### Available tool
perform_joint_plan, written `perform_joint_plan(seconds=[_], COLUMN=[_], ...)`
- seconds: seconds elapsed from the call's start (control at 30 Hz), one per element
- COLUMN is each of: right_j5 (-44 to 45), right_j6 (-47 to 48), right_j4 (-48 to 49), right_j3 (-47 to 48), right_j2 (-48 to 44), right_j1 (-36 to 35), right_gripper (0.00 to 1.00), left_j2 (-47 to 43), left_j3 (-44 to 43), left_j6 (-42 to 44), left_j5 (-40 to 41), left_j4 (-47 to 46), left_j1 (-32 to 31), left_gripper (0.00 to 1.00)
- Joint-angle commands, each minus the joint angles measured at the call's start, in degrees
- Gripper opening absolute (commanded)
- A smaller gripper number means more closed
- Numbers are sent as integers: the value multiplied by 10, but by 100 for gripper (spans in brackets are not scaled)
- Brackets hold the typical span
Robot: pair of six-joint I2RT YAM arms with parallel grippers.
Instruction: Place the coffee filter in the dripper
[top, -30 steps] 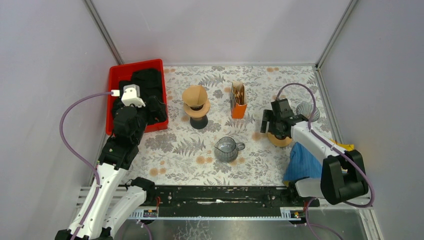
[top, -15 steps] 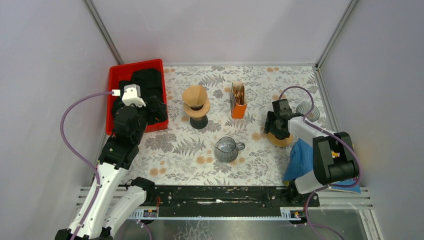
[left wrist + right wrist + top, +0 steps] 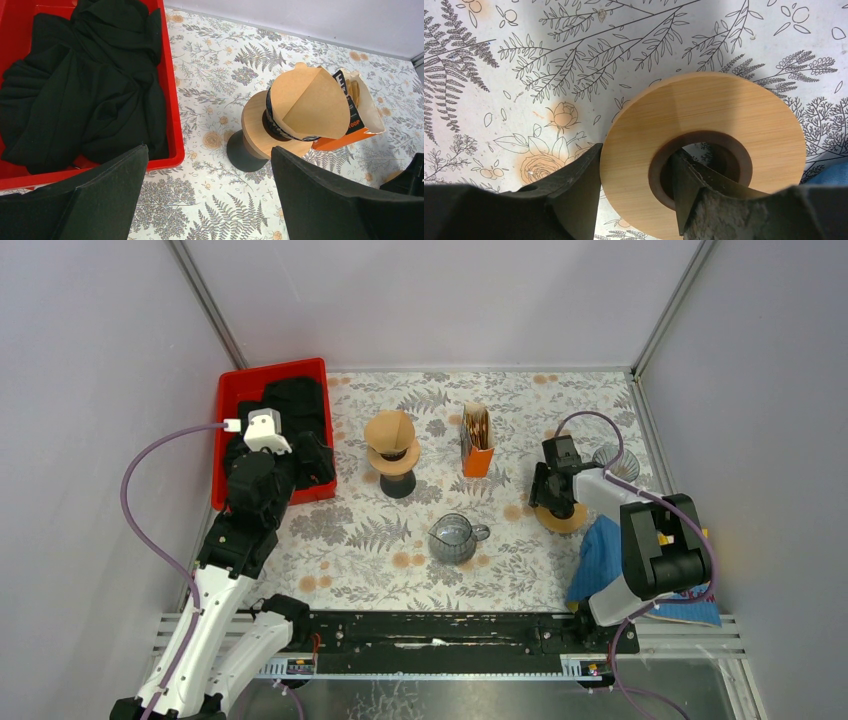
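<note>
Two grippers: both in view.
Left gripper [image 3: 207,157]: jaws spread wide, nothing held.
Brown paper cone coffee filter [image 3: 310,100]: seated in the wood-collared dripper [image 3: 256,125], ahead and to the right of that gripper.
Right gripper [image 3: 634,152]: fingers set astride the flat wooden ring [image 3: 724,112], one outside, one in its hole; firm clamping cannot be told.

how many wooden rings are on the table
2: the dripper ring under the filter; the loose ring at the right, its rim between the right gripper's jaws. The black cloth could hide more.
</note>
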State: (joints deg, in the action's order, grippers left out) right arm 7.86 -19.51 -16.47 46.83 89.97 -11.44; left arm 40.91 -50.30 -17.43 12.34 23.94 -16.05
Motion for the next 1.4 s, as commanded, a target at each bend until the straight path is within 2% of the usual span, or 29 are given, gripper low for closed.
perform_joint_plan(seconds=[0.0,0.17,0.57,1.03,1.37], right_j5=[-8,-12,-19,-1,-6], right_j6=[6,13,33,67,74], right_j4=[-15,-37,-110,-215,-234], right_j3=[15,22,73,173,221], right_j2=[-17,-43,-112,-153,-149], right_j1=[2,2,-34,-169,-289], right_gripper=[45,39,33,31,30], left_j2=[-2,-4,-7,-19,-30], left_j3=[5,5,6,8,8], left_j6=[0,-1,-1,0,-1], left_j5=[-10,-10,-7,11,15], left_j4=[-35,-35,-35,-32,-30], left_j1=[4,4,4,5,13], left_gripper=[100,100,100,100,100])
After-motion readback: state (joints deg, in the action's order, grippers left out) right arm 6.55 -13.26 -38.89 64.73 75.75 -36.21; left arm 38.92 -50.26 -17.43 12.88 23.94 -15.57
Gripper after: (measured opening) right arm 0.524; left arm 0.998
